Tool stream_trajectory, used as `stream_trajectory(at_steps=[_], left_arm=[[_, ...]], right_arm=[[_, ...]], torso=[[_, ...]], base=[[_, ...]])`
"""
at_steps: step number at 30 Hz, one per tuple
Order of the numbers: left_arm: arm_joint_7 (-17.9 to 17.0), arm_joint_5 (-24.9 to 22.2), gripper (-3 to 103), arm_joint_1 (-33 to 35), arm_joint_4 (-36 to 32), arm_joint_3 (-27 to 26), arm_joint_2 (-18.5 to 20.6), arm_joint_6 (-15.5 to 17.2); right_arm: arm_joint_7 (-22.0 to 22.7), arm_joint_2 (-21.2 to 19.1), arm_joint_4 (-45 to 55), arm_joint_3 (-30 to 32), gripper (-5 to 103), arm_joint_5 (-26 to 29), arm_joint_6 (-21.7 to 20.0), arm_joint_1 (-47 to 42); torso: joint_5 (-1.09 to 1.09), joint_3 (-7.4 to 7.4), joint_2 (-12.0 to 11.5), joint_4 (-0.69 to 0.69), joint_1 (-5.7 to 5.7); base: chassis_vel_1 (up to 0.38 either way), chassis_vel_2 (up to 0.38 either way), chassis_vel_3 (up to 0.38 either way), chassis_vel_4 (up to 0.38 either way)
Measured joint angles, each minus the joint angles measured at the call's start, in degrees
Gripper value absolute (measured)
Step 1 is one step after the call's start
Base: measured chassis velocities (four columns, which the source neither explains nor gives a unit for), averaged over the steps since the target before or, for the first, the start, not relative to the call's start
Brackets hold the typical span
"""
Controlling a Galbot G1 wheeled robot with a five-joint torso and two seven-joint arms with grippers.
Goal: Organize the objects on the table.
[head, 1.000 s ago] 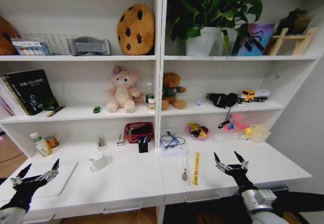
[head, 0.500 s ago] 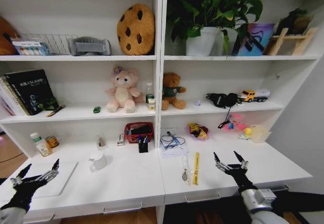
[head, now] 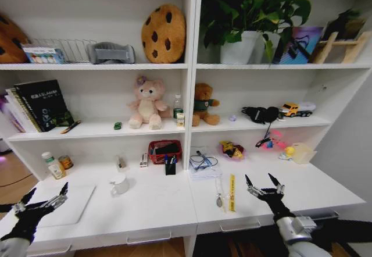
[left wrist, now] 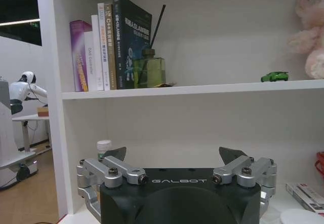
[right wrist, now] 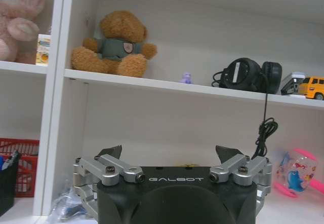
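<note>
Hovering over the desk, both pincers gape empty.
Red basket holds dark items; left pincer, right pincer flank it.

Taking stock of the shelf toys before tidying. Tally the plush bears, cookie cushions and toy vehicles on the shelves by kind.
Plush bears: 2, the pink bear and the brown bear
Cookie cushions: 2, one on the top shelf, one at its left edge
Toy vehicles: 2, the green car and the yellow truck
Total: 6
</note>
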Motion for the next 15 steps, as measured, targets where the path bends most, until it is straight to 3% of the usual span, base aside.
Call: stream_trajectory(at_steps=[15], left_arm=[[0.0,0.0,100,0.0,0.0,0.0,0.0,0.0]], right_arm=[[0.0,0.0,0.0,0.0,100,0.0,0.0,0.0]], torso=[[0.0,0.0,0.0,0.0,0.01]], base=[[0.188,0.193,-0.198,-0.192]])
